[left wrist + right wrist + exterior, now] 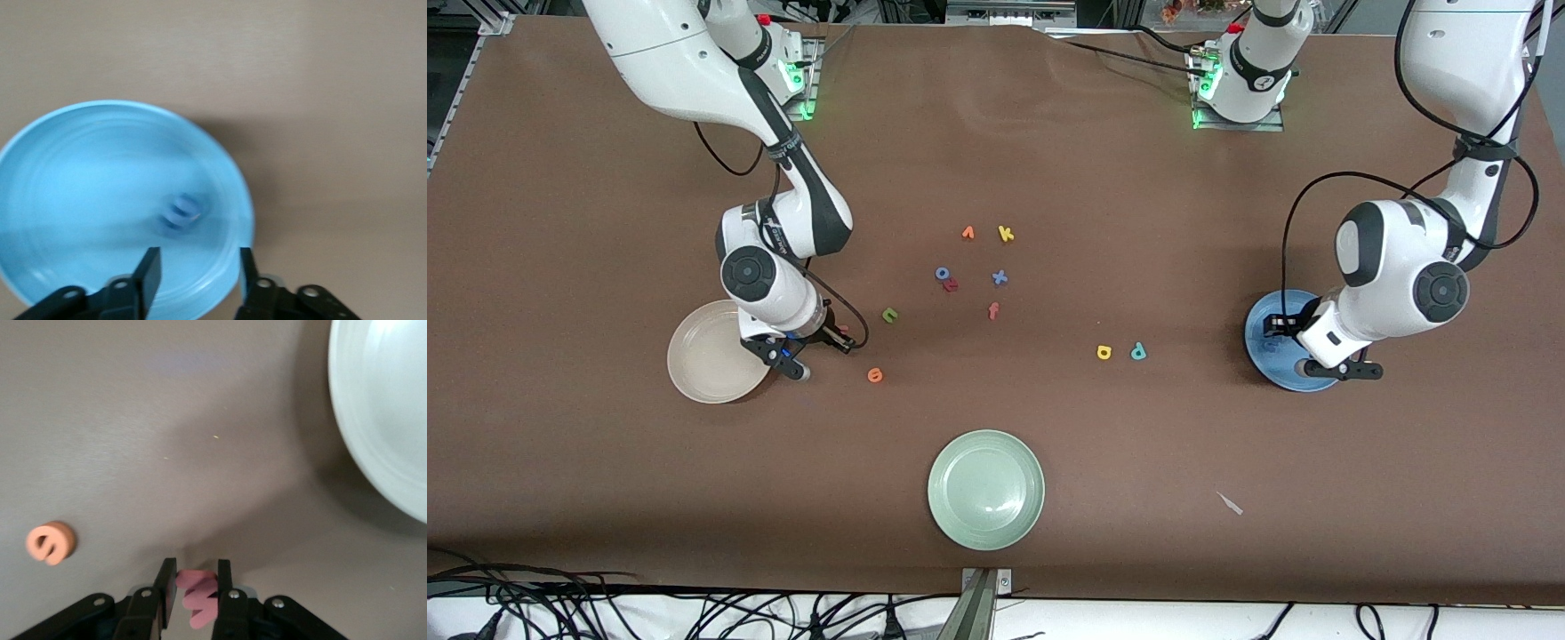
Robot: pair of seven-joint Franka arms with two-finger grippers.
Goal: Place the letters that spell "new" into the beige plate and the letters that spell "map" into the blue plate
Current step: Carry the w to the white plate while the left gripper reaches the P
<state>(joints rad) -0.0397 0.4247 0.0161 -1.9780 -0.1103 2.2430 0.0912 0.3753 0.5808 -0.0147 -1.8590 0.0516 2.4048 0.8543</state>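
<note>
My right gripper [195, 570] is shut on the salmon-red w [203, 597], low over the table beside the beige plate [707, 356], with the orange e [50, 542] close by. In the front view that gripper [838, 336] sits between the beige plate and the green n [889, 315]. My left gripper [199, 257] hangs open over the blue plate [80, 200], nothing between its fingers. A blurred periwinkle m [179, 213] lies in that plate. The yellow a [1104, 353] and teal p [1138, 351] lie side by side on the table, toward the blue plate [1267, 342].
A pale green plate [986, 489] sits near the front edge. Mid-table lie an orange v [967, 233], yellow k [1006, 234], blue o [942, 273], a small red letter [951, 285], blue x [1000, 277] and pink-red f [993, 310].
</note>
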